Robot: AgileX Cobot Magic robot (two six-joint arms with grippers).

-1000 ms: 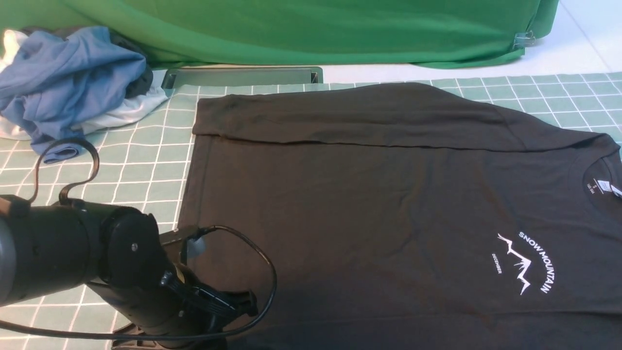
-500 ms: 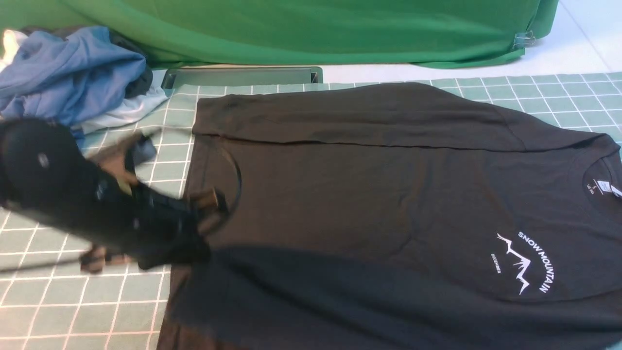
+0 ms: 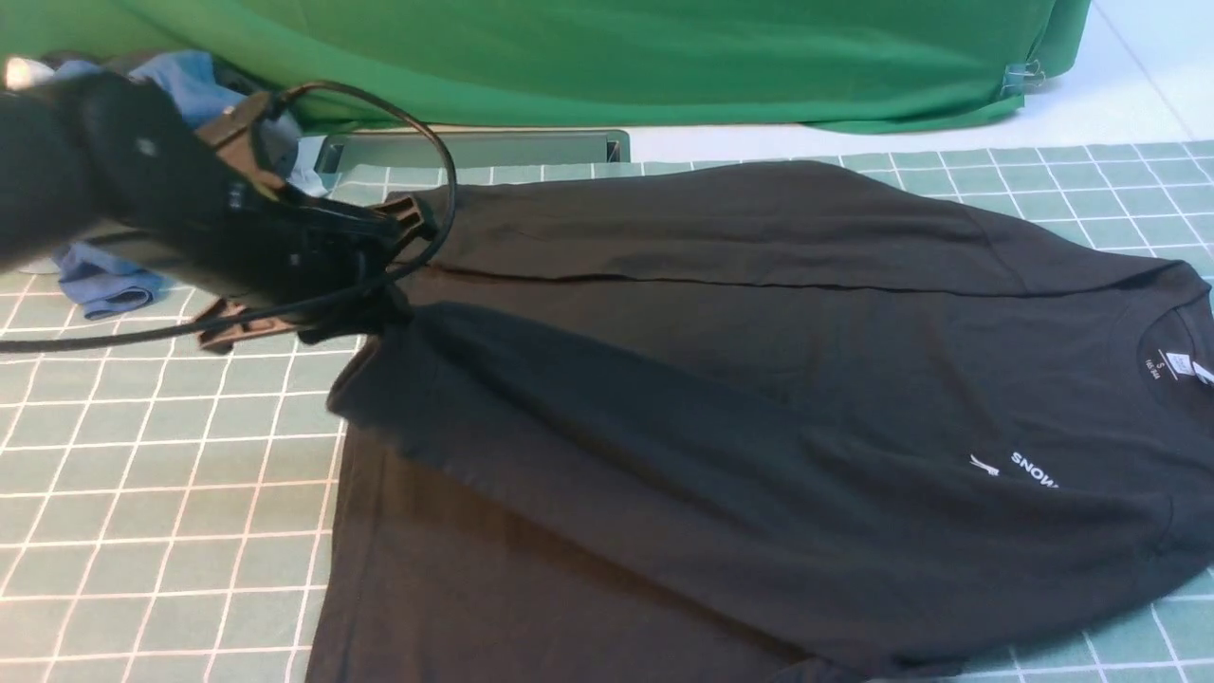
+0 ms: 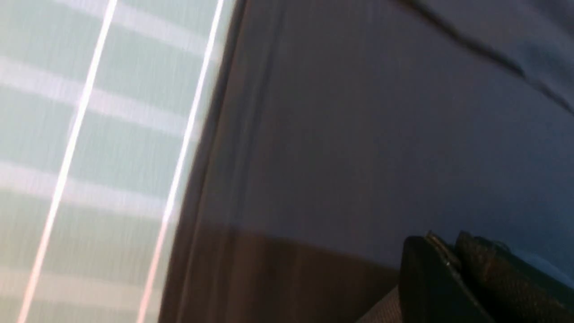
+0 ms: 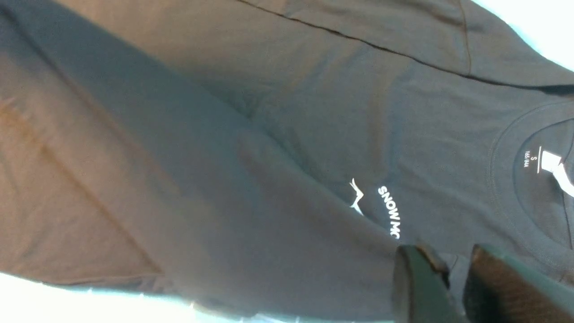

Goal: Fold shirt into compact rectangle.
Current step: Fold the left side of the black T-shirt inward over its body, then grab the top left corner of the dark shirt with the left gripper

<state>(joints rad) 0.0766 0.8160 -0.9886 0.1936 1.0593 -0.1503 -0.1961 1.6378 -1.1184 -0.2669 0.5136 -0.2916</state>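
Observation:
The black shirt (image 3: 759,379) lies across the green grid mat (image 3: 171,493), neck label (image 3: 1179,362) to the right and its far strip folded inward. My left gripper (image 3: 384,308) is shut on the shirt's near sleeve cuff and holds it raised over the left end. From there a lifted fold runs right and covers most of the white print (image 3: 1029,467). In the left wrist view the closed fingertips (image 4: 441,242) press into dark cloth (image 4: 358,134). The right gripper (image 5: 453,258) is outside the front view; its jaws stand a little apart with nothing between them.
A heap of blue and white garments (image 3: 104,275) sits at the far left behind my left arm. A green backdrop cloth (image 3: 569,57) hangs along the back, with a metal slot (image 3: 474,149) just before it. A black cable (image 3: 417,123) loops above the left wrist.
My left gripper has swung from the near left edge up and away to the far left, pulling the near sleeve cuff with it. The fold now hides most of the print.

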